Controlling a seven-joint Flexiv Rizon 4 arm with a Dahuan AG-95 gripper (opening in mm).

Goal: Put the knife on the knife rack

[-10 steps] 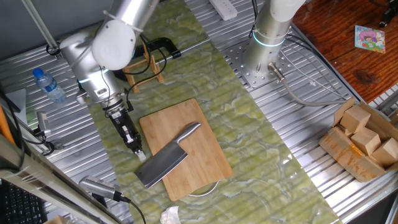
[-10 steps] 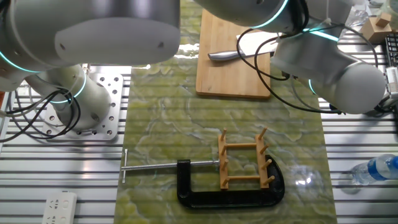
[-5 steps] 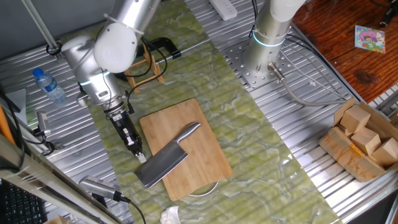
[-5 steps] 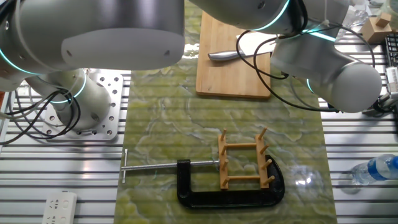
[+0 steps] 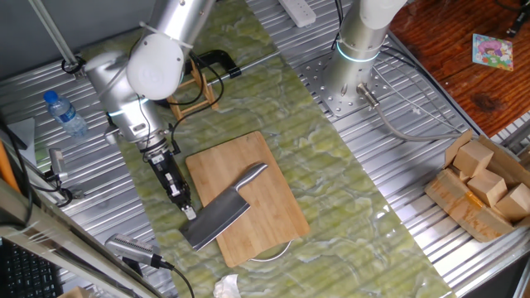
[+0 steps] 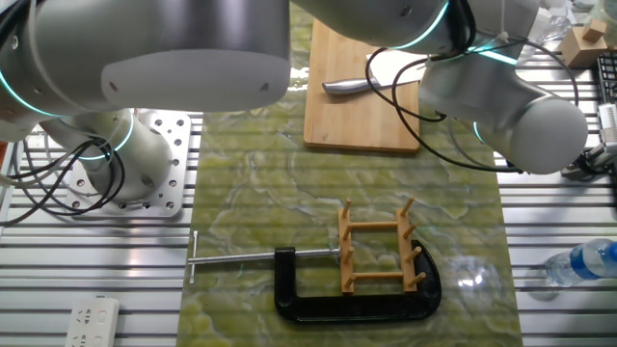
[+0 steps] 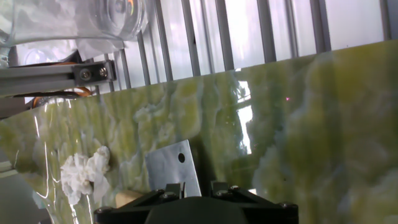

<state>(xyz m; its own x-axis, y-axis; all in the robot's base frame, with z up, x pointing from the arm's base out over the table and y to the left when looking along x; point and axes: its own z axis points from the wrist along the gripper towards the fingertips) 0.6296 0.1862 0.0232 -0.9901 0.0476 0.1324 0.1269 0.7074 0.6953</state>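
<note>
Knife [image 5: 225, 211] flat, diagonal on board [image 5: 248, 174] | handle twd other arm's base | hand [image 5: 187, 210] at blade corner, grip unclear

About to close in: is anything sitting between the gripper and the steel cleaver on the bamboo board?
Nothing visible. The gripper hangs right at the blade corner of the steel cleaver, which overhangs the bamboo cutting board; only green marbled mat and a crumpled white tissue lie around them.

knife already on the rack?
No, the cleaver lies flat on the cutting board, while the wooden rack by the clamp holds nothing.
</note>
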